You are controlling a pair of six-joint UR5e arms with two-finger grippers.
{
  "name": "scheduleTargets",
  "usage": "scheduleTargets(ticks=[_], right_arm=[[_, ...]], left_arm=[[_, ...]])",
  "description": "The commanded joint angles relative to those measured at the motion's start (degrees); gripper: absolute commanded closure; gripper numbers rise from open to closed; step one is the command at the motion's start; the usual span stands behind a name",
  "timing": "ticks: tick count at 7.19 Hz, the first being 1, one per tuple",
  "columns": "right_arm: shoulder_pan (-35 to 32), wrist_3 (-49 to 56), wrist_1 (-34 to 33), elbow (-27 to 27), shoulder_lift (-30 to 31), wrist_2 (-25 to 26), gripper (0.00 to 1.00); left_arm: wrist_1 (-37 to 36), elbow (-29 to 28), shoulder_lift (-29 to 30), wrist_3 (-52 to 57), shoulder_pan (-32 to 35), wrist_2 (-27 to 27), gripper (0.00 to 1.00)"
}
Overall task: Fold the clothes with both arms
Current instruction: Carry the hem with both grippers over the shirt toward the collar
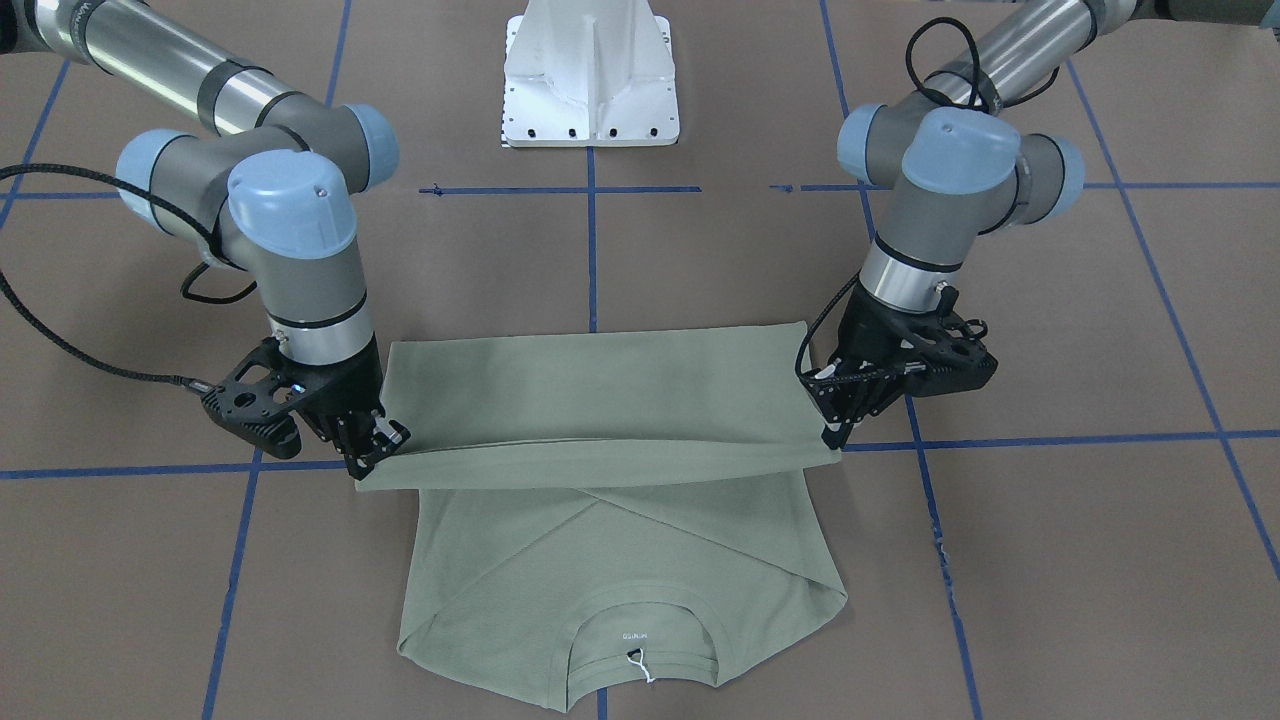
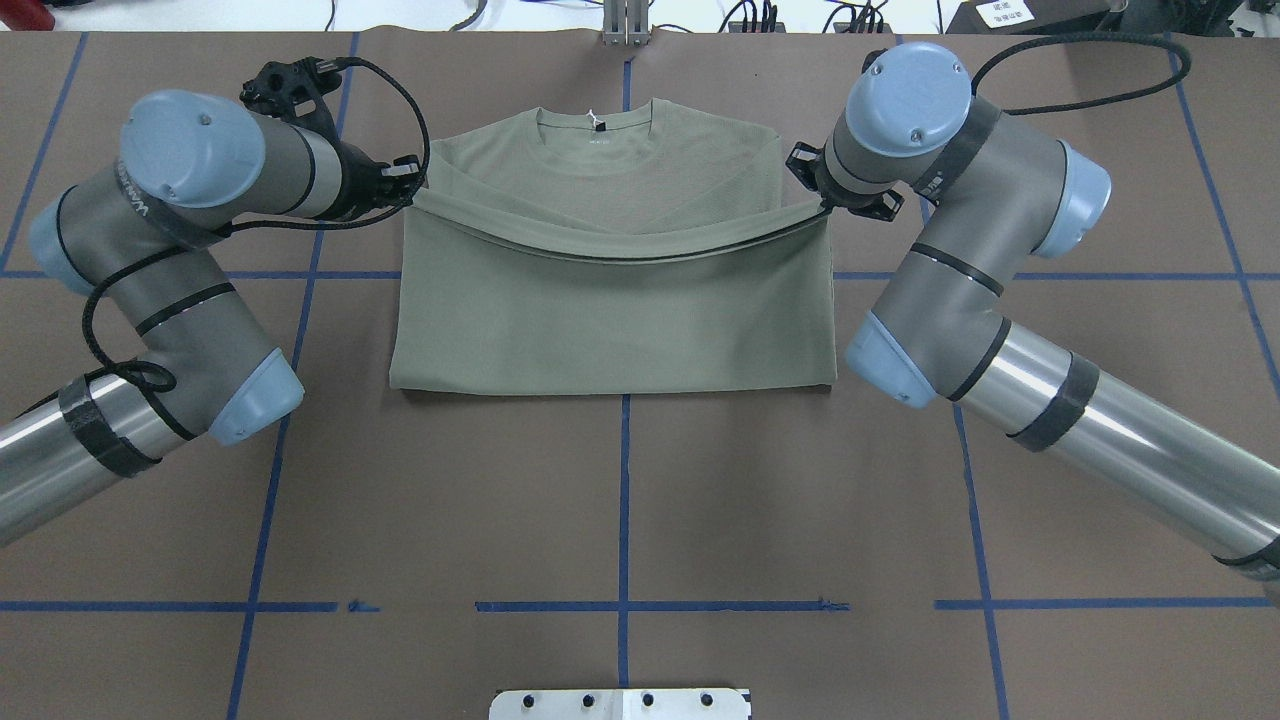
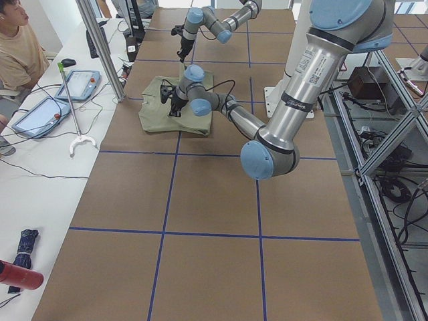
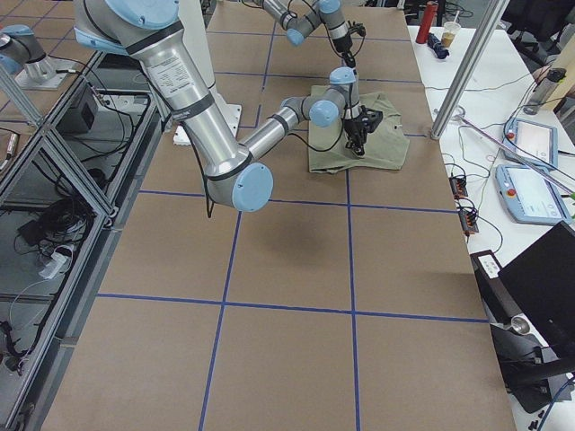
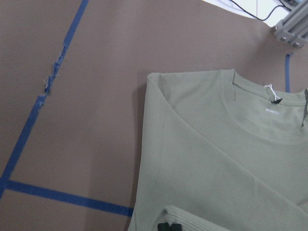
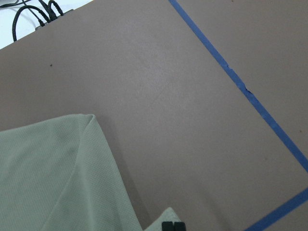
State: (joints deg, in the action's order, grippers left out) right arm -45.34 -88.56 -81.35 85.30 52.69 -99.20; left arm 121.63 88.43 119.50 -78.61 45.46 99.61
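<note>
The pale sage-green shirt [image 2: 610, 320] lies flat on the brown table, with its collar [image 1: 640, 625] and white neck label on the side away from the robot. Its hem edge is lifted and held stretched over the body, about halfway to the collar. My left gripper [image 2: 408, 192] is shut on the hem's left corner and appears on the right in the front-facing view [image 1: 835, 437]. My right gripper [image 2: 826, 205] is shut on the other corner and appears on the left there [image 1: 372, 458]. In the left wrist view the shirt [image 5: 216, 159] shows its collar, and ribbed fabric sits at the fingertips.
The white pedestal base [image 1: 592, 75] stands at the robot's side of the table. Blue tape lines [image 2: 622, 500] cross the brown surface. Beyond the far edge a metal post [image 3: 100, 47] rises beside a side table with tablets [image 3: 77, 83], where a person [image 3: 17, 47] sits.
</note>
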Motion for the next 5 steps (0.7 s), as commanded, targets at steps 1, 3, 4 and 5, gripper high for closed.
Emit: scheduleTargets(ticks=[1, 3, 4, 5], right_arm=[[-2.7, 1.2, 4.8, -10.5, -4.8, -1.0, 1.00], [-4.1, 1.2, 12.3, -20.7, -8.6, -0.9, 1.00], [-4.2, 1.2, 12.3, -22.8, -10.1, -0.8, 1.00], [-4.3, 1.2, 12.4, -24.5, -10.9, -0.5, 1.00]], left_arm=[[3.1, -6.1, 2.5, 0.6, 2.2, -2.0, 1.00], [6.8, -12.5, 5.4, 1.7, 3.1, -3.3, 1.00], [9.0, -15.4, 6.1, 2.1, 3.7, -4.2, 1.00], [10.5, -16.8, 6.3, 2.7, 3.7, -4.3, 1.00]])
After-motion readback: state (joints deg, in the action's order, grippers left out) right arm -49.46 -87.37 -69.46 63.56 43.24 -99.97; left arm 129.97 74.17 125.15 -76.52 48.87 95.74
